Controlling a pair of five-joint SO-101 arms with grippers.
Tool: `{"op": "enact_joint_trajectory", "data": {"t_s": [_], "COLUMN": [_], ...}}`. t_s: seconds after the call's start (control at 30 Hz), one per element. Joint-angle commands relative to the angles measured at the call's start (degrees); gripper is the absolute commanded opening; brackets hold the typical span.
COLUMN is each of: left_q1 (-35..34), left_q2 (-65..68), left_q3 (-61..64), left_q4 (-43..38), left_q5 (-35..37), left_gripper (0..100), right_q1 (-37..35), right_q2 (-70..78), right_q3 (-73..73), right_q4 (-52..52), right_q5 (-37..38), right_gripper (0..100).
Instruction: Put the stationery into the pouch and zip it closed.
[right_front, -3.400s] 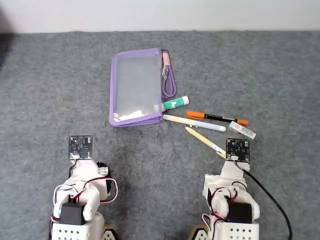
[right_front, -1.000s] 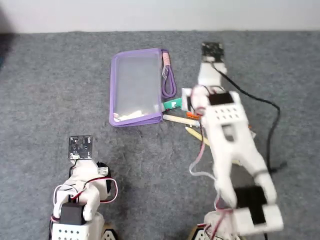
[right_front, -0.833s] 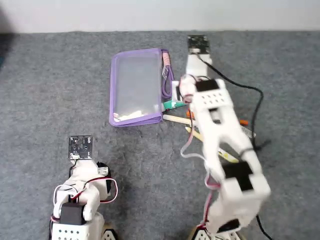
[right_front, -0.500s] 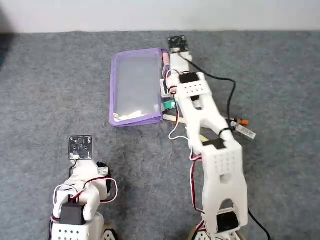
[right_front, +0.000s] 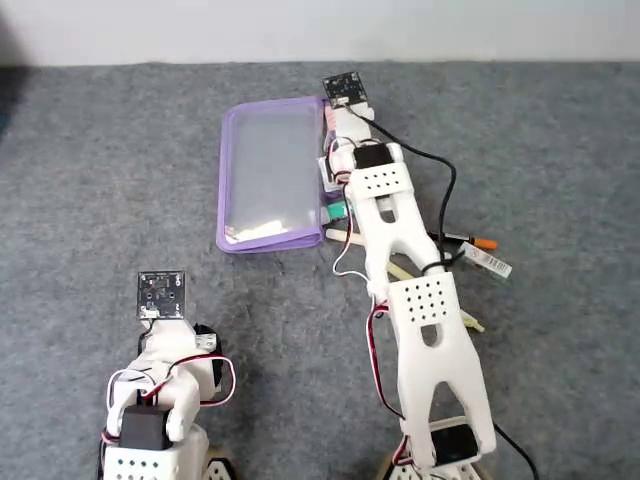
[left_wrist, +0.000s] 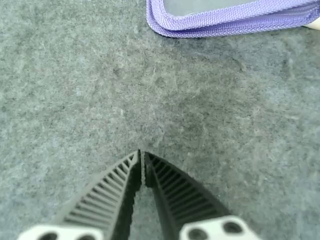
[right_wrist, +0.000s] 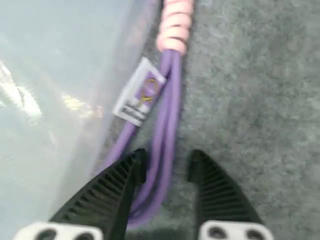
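Overall, grey carpet (right_front: 100, 150) under the pouch (right_front: 270, 165) reaches a white wall (right_front: 300, 30).

Purple pouch (right_front: 270, 170) lies flat on the grey bench (right_front: 100, 150). Right arm (right_front: 400, 230) stretches toward 12 o'clock over the pens (right_front: 338, 235), tip at the pouch's 3 o'clock edge. Orange marker (right_front: 478, 242) pokes out at the arm's 3 o'clock. Left arm (right_front: 165, 380) is folded up down at 7 o'clock.

One purple-edged clear plastic pouch (right_front: 268, 165); two white plastic robot arms — left arm (right_front: 165, 385), right arm (right_front: 420, 310); five slim stationery pieces (right_front: 470, 241) showing.
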Motion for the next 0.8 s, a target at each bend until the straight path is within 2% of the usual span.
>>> {"op": "enact_joint_trajectory", "data": {"t_s": [0.0, 0.4, 0.57, 0.77], "left_q1": [-0.26, -0.26, -0.26, -0.26], "left_q2": [-1.14, -1.14, -1.14, -1.14], "left_q3": [-0.31, -0.31, -0.31, -0.31], "left_q4": [0.44, 0.44, 0.44, 0.44], "left_q5": [-0.44, -0.44, -0.44, -0.44], "left_gripper": [1, 1, 1, 1], "right_q1": [-0.92, -2.33, -3.21, -2.07], "right_q2": [1.98, 2.33, -1.63, -7.25], "right_q3": [-6.86, -28.13, -27.96, -27.69], "right_q4": [5.49, 28.62, 39.16, 39.6], "right_q5": [1.05, 0.97, 1.05, 1.05], "right_gripper": [1.2, 0.8, 0.8, 0.7]}}
